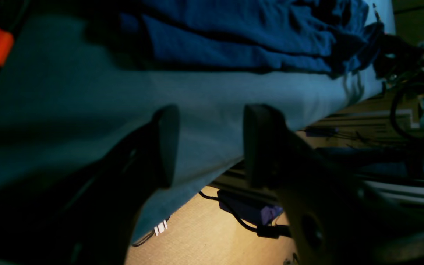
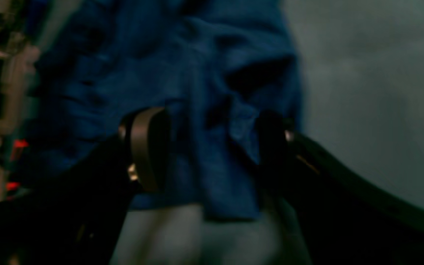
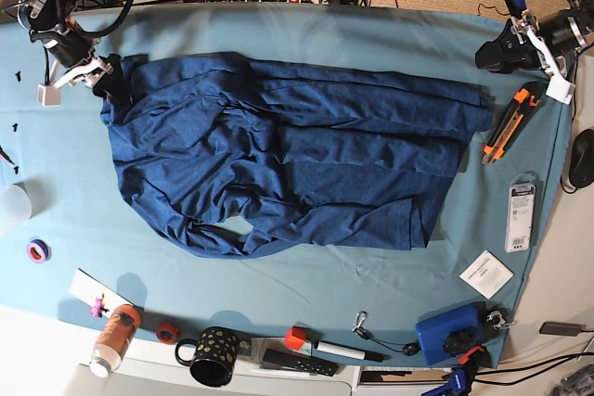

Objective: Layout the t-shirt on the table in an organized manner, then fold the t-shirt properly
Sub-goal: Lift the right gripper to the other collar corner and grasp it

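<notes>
The t-shirt [image 3: 288, 169] lay spread across the middle of the table [image 3: 278, 285], its long axis running side to side in the base view, still creased and bunched along the near hem. It was laid out but not yet smooth, so by my judgement the layout step was not finished and no fold had begun.

The right gripper [image 3: 104, 76] sat at the garment's far corner on the base view's left, right at the fabric's edge. In the right wrist view its two fingers [image 2: 147, 147] stood spread wide with a wrinkled lobe of navy cloth between and beyond them — the picture was blurred, and the cloth did not look pinched, so I read the jaws as released rather than clenched. The arm came in from the table's far left corner, wrist angled down toward the cloth.

The left gripper [image 3: 506, 51] hung near the opposite far corner, apart from the shirt's end, beside an orange utility knife [image 3: 506, 125]. Its wrist view showed the fingers [image 1: 168, 143] parted over bare teal cloth at the table's edge, holding nothing, with the shirt lying farther inboard.

So each arm had one end of the long axis nearest it — the right already on the fabric, the left needing to reach inward before any tugging flat could be shared.
</notes>
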Motion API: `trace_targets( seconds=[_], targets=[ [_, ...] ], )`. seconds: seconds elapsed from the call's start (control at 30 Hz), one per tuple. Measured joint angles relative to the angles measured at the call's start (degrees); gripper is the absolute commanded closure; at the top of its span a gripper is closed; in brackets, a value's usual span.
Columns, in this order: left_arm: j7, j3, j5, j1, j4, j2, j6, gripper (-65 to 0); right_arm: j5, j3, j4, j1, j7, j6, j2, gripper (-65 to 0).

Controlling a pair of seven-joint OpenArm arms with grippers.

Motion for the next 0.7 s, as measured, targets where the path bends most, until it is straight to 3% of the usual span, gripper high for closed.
trace_targets(
  seconds=[0.1,0.37,0.4,0.5,0.7],
  targets=[
    [0.00,0.00,0.02,0.00,0.00,0.00,0.00,-29.0,-0.74,0.33,0.00,0.04,0.02,0.04,0.09,-44.6],
    [0.00,0.00,0.00,0.00,0.00,0.00,0.00,-29.0,-0.85,0.39,0.00,0.13,3.26,-0.02,0.09,-44.6],
    [0.00,0.00,0.00,0.00,0.00,0.02,0.00,-29.0,-1.64,0.39,0.00,0.13,2.32,-1.53,0.17,-44.6],
    [0.00,0.00,0.00,0.00,0.02,0.00,0.00,-29.0,-4.31,0.46,0.04,0.15,-0.26,-1.46,1.20,-44.6],
    [0.00,0.00,0.00,0.00,0.02,0.00,0.00,-29.0,-11.98,0.66,0.13,0.31,4.11,-1.29,1.51,-44.6]
  ],
)
